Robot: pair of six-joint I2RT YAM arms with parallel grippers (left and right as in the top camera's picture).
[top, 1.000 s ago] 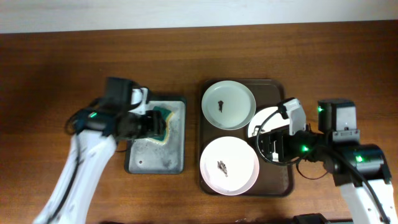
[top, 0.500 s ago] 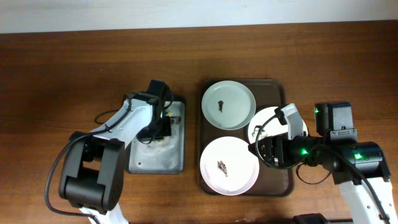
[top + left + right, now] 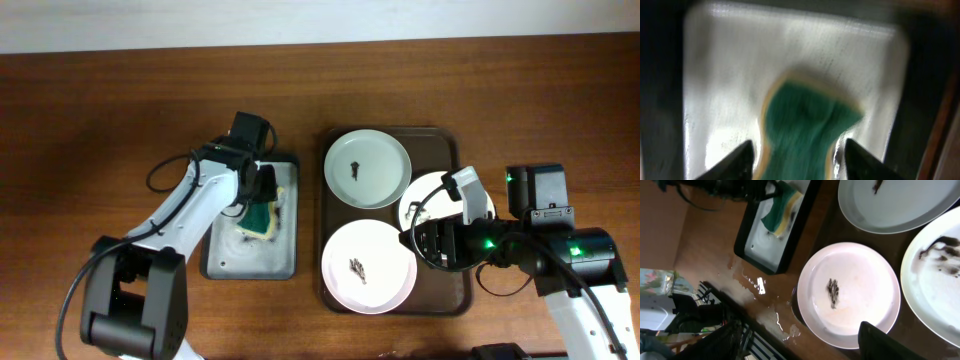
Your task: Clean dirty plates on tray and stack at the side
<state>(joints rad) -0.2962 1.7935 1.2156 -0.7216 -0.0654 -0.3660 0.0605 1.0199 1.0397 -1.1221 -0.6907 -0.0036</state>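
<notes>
Three white plates lie on the dark brown tray. The far plate, the near plate and the right plate all carry dark specks. My right gripper is open and empty above the tray, over the right plate, which it partly hides. The right wrist view shows the near plate, far plate and right plate below the right gripper. My left gripper is open and straddles the green-yellow sponge.
The sponge lies on the smaller grey tray, left of the brown tray; the tray looks wet. Water spots lie on the table before it. Bare wood surrounds both trays.
My left arm came down over the grey tray, and its gripper now sits over the sponge. My right gripper shifted slightly, then stayed still.
</notes>
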